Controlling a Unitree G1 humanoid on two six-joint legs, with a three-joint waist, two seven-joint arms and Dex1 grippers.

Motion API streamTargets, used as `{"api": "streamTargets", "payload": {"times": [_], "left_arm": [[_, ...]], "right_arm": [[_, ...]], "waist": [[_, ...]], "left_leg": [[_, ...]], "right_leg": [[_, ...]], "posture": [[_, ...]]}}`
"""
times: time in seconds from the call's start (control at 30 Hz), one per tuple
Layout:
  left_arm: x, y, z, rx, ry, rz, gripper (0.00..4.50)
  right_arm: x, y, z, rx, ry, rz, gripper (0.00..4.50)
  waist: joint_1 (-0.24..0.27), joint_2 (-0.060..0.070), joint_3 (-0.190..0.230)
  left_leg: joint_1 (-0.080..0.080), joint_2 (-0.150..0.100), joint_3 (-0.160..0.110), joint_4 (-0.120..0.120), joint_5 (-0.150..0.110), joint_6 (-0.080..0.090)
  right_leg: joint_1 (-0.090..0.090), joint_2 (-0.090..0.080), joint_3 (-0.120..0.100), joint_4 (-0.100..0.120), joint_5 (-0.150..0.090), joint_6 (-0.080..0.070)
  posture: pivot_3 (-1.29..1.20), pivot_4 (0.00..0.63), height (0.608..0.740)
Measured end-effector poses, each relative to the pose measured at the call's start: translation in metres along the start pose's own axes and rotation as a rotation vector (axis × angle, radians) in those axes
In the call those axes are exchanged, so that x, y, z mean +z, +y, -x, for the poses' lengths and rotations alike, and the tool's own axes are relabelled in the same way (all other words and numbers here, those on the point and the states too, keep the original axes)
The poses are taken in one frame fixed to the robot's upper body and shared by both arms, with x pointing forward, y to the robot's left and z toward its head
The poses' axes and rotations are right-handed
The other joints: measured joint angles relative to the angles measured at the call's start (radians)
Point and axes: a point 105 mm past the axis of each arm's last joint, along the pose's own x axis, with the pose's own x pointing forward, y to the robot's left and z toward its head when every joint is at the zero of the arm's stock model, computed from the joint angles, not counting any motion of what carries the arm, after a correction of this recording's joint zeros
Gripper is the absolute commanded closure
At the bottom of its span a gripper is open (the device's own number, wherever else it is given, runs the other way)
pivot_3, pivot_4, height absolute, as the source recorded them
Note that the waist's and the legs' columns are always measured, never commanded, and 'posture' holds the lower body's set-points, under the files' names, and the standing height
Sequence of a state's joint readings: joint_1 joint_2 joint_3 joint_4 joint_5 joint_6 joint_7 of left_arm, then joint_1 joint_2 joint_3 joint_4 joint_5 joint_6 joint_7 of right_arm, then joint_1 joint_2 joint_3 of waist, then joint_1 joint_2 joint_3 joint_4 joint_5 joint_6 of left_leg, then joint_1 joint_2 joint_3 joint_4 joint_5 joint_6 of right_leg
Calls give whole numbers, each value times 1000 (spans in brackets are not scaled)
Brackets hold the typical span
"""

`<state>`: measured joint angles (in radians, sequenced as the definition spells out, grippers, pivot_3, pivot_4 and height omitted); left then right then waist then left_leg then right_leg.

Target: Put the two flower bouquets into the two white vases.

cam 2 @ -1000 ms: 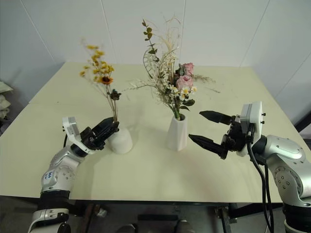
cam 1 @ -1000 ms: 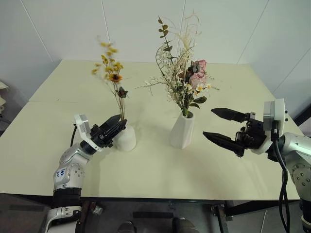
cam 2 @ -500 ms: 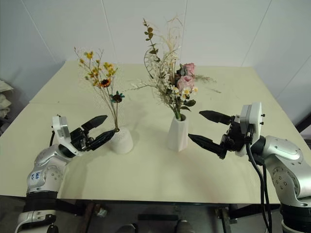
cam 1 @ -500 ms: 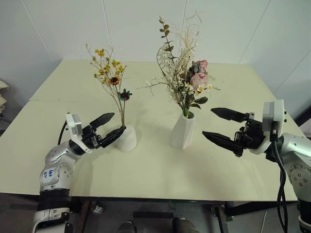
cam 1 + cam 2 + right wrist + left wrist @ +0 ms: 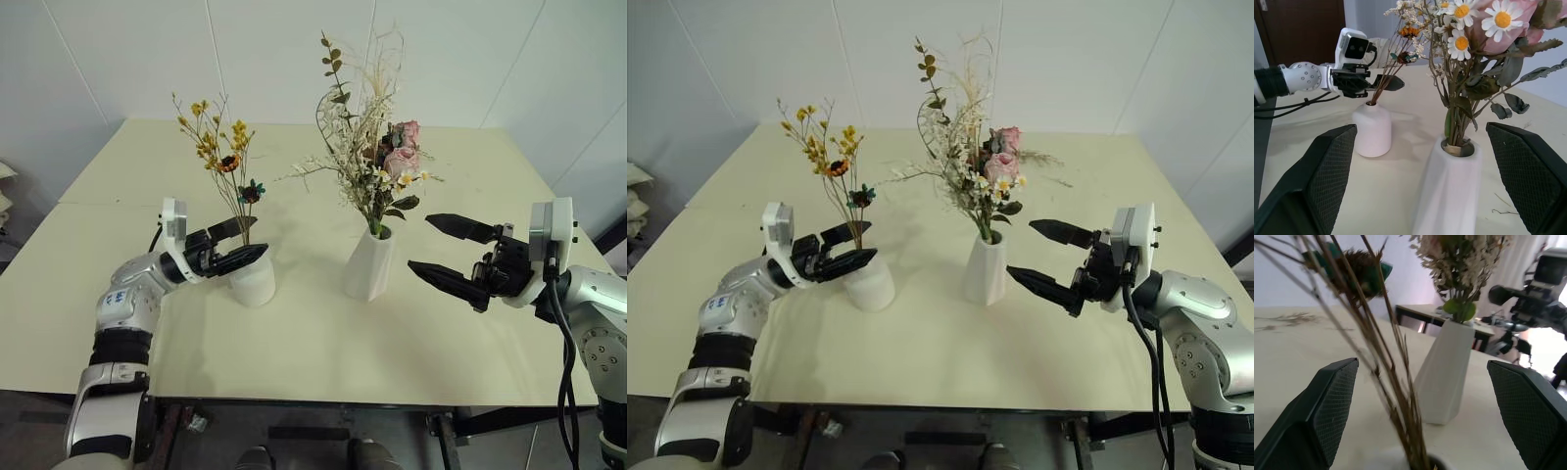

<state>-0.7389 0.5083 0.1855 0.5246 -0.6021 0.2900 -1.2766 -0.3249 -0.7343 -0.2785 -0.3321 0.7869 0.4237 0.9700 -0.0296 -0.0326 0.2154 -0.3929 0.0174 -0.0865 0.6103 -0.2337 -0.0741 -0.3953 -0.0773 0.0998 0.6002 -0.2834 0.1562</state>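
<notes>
The small yellow-orange bouquet [image 5: 220, 147] stands in the short dome vase [image 5: 253, 282]. My left gripper [image 5: 261, 235] is open just above that vase's mouth, and its fingers [image 5: 1327, 401] stand apart on either side of the thin stems [image 5: 1396, 396] without gripping them. In the tall faceted vase [image 5: 368, 262] stands the large bouquet [image 5: 377, 147] of pink roses, white sprays and grasses. Just right of the tall vase my right gripper [image 5: 421, 243] hovers open and empty, pointing at it. In the right wrist view its fingers [image 5: 1327, 171] frame both vases.
The pale table [image 5: 294, 352] reaches back to white walls, with a seam along its left part. A few loose dried sprigs [image 5: 1503, 208] lie on the tabletop near the tall vase. Something pale is stacked beyond the table's left edge [image 5: 5, 196].
My left gripper let go of the small bouquet's stems, opened wide and rose a little to the right. The bouquet swayed and now leans left in the short vase. The right arm stayed still.
</notes>
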Motion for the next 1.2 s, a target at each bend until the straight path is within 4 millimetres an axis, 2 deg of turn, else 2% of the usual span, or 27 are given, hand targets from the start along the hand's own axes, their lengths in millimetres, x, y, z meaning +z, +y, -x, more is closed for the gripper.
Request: {"api": "streamTargets", "payload": {"times": [0.2,0.57,0.63,0.73,0.83,1.0,1.2], "left_arm": [[2,-15,-4,-113,-1,95,6],[17,-29,15,-109,59,14,6],[16,-26,16,-83,83,-56,6],[0,-6,22,42,213,-225,6],[-10,7,24,108,286,-309,6],[-8,8,21,93,293,-356,6],[-2,-1,25,37,246,-302,6]], "right_arm": [[-3,2,1,-5,9,-8,0],[-3,2,2,-14,7,-5,0],[-3,1,1,-15,5,-1,0],[-4,-3,2,-21,9,-4,0],[-9,-9,5,-40,20,-9,0],[-16,-20,11,-72,36,-7,0],[-21,-29,24,-75,107,37,0]], "waist": [[-2,0,0],[1,1,0],[2,1,0],[3,1,0],[3,1,0],[2,1,0],[-1,1,1]], "left_leg": [[-1,0,0,-1,-2,1],[0,0,0,0,-2,1],[0,0,0,0,-2,1],[0,0,0,0,-2,1],[-1,0,0,0,-2,0],[-1,0,0,-1,-3,1],[-1,0,0,0,-3,1]], "right_leg": [[-2,0,0,3,-3,1],[-2,0,0,3,-4,1],[-2,0,0,2,-4,1],[-2,0,0,2,-4,0],[-2,0,0,1,-3,1],[-2,0,0,1,-3,1],[-2,0,0,2,-3,1]], "posture": [[0,150,740],[0,150,740],[0,150,740],[0,150,740],[0,150,740],[0,150,740],[0,150,740]]}}
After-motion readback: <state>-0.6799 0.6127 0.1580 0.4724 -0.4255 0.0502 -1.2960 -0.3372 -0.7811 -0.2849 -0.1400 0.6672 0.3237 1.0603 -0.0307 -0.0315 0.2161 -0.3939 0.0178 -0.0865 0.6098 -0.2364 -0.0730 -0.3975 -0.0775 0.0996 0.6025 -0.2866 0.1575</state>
